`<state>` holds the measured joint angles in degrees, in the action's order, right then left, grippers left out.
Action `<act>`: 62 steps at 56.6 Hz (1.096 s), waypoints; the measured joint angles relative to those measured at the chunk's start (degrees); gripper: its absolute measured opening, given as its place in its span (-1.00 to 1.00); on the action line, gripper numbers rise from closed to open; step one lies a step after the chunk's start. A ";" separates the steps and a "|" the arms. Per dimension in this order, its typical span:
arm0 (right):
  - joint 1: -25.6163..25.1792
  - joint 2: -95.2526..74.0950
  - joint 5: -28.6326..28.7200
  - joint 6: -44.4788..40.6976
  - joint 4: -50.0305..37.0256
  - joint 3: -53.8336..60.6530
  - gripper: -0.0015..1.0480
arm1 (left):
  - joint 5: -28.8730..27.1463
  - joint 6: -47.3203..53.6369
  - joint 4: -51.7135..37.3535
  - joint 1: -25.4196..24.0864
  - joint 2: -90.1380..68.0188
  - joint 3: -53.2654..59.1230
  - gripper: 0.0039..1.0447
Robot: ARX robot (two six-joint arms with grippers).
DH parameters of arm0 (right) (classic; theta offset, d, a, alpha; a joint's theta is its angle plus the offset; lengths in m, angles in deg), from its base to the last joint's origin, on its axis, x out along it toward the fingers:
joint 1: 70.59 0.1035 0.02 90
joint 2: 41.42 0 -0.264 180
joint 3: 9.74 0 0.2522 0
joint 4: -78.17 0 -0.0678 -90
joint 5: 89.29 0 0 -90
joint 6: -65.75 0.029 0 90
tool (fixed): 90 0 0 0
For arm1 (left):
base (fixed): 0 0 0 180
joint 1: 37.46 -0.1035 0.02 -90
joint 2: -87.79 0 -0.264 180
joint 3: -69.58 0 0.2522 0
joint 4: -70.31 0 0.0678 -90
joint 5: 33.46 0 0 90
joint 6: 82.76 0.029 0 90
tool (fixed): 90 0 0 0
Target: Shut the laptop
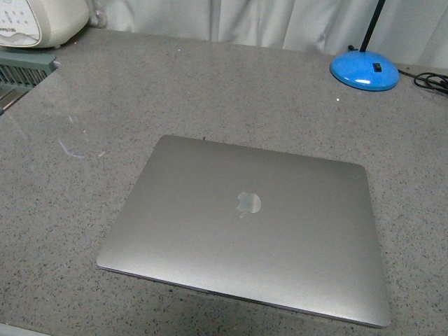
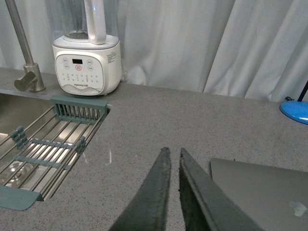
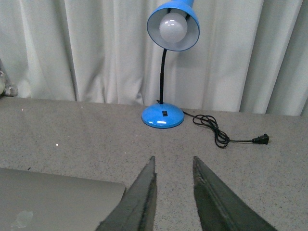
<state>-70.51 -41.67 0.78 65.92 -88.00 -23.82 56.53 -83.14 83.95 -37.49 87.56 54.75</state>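
The laptop (image 1: 245, 227) lies shut and flat on the grey speckled counter, lid up with the apple logo showing. No gripper shows in the front view. In the left wrist view my left gripper (image 2: 173, 151) is slightly open and empty, held above the counter just beside a corner of the laptop (image 2: 264, 190). In the right wrist view my right gripper (image 3: 173, 161) is open and empty, above bare counter next to another corner of the laptop (image 3: 53, 202).
A blue desk lamp (image 1: 364, 70) stands at the back right, its black cord and plug (image 3: 226, 137) lying on the counter. A white blender (image 2: 86, 60), a faucet (image 2: 21, 53) and a sink with a rack (image 2: 43, 144) are at the back left. White curtains hang behind.
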 joint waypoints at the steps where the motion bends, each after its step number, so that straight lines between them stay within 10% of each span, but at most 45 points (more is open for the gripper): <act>1: 0.00 0.00 0.00 0.00 0.00 0.00 -0.49 | -0.02 0.00 0.00 0.00 0.00 0.00 -0.37; 21: 0.00 0.00 0.00 0.07 0.00 0.00 0.86 | 0.00 0.13 0.00 0.00 0.00 0.00 0.90; 62: 0.00 0.00 0.00 0.02 0.00 0.00 0.82 | -0.02 0.13 0.00 0.00 0.00 0.00 0.88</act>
<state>-70.51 -41.67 0.78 65.94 -88.00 -23.82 56.51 -83.01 83.95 -37.49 87.56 54.75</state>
